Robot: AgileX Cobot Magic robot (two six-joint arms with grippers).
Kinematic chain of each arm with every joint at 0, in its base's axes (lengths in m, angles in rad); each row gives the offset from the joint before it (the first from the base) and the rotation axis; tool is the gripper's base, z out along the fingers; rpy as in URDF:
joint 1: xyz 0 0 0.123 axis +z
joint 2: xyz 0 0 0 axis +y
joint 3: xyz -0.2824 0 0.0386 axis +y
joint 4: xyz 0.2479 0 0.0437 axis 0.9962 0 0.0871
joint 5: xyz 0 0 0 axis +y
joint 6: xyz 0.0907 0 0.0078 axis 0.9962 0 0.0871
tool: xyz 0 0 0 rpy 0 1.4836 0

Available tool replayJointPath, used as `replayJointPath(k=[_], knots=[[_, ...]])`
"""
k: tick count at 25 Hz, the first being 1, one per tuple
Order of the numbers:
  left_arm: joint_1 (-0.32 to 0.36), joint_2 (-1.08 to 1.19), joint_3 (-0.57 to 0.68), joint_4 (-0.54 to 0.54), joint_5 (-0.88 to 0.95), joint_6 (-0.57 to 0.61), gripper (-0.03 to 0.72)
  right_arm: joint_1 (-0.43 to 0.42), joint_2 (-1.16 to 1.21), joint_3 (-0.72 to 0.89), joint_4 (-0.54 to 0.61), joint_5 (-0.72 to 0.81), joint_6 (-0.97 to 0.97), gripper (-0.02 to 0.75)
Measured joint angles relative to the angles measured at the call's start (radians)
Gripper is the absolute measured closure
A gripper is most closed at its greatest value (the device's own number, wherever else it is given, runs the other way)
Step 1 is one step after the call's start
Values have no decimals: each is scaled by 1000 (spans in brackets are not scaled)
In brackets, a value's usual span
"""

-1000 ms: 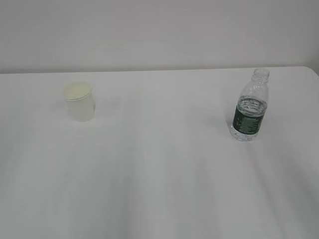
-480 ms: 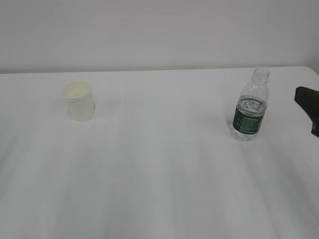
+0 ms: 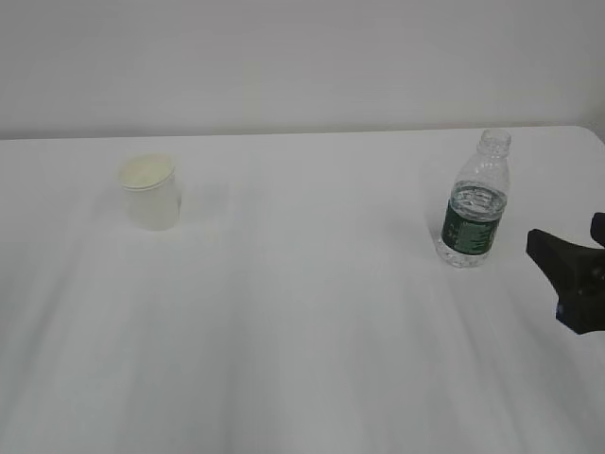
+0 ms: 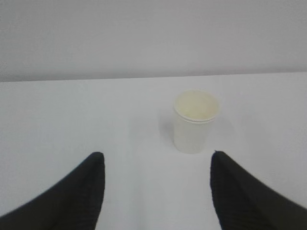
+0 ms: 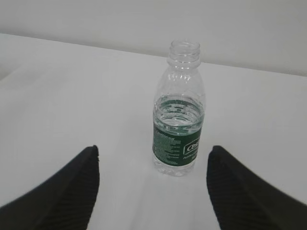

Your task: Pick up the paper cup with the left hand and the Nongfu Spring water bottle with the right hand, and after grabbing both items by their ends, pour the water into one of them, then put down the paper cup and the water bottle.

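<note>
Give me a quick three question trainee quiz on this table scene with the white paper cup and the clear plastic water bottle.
1. True or false: the small white paper cup stands upright on the white table.
2. Which has a dark green label? A) the cup B) the clear ribbed plastic bottle C) the table
3. Fill in: the right black two-finger gripper is ____ and holds nothing.

Key: 1 true; 2 B; 3 open. The left black two-finger gripper is open too, short of the cup.

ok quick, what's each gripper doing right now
left gripper: open, empty, paper cup ahead.
right gripper: open, empty, water bottle ahead.
</note>
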Motion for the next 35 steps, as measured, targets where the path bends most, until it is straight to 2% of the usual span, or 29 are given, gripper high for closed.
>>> replayJointPath(k=[5,12,19,26,31,35], knots=[[-64,47,85,13,-154,0,196,0,6,63,-15,-121,2,202],[-121,90,274,59,-442,-15,201,0,6,97,-38,-149,2,202],[-124,94,283,174,-477,-76,202,0,66,187,-50,-342,-11,202],[-124,94,283,201,-477,-92,202,0,266,201,-51,-529,-15,202],[-124,94,283,203,-477,-94,202,0,450,201,-51,-547,-15,202],[-124,94,283,205,-477,-94,202,0,496,201,-51,-547,-15,202]])
